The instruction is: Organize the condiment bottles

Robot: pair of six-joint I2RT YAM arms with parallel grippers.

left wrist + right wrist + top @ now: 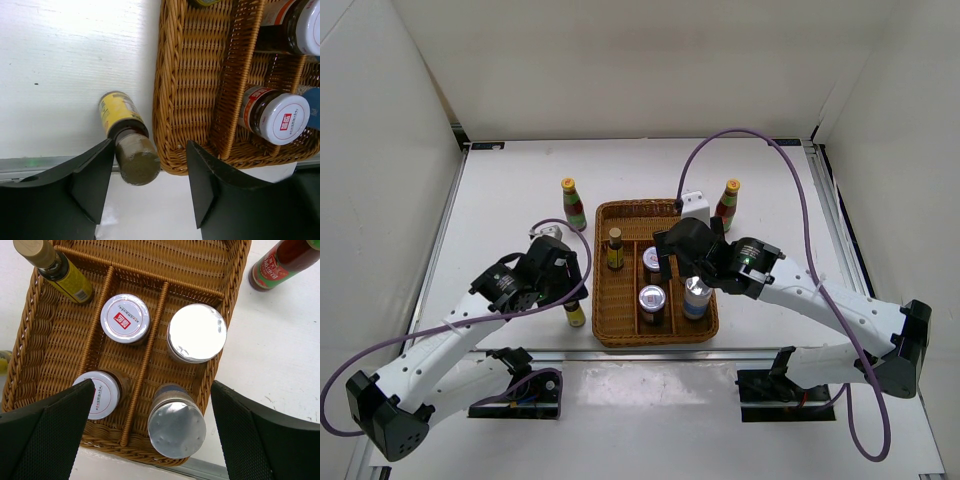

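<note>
Left gripper [150, 150] parted around brown bottle [120, 112], right gripper [152, 385] parted, its camera alone shows four jars [125, 319]

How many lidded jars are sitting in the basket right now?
4, all standing in the basket: the middle far jar, the middle near jar, the right far jar and the right near jar. None looks hidden.

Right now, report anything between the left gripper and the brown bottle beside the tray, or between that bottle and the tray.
Nothing visible blocks the left gripper: the small brown bottle stands between its open jaws. Toward the wicker tray, only the tray's own side wall stands beside it.
</note>
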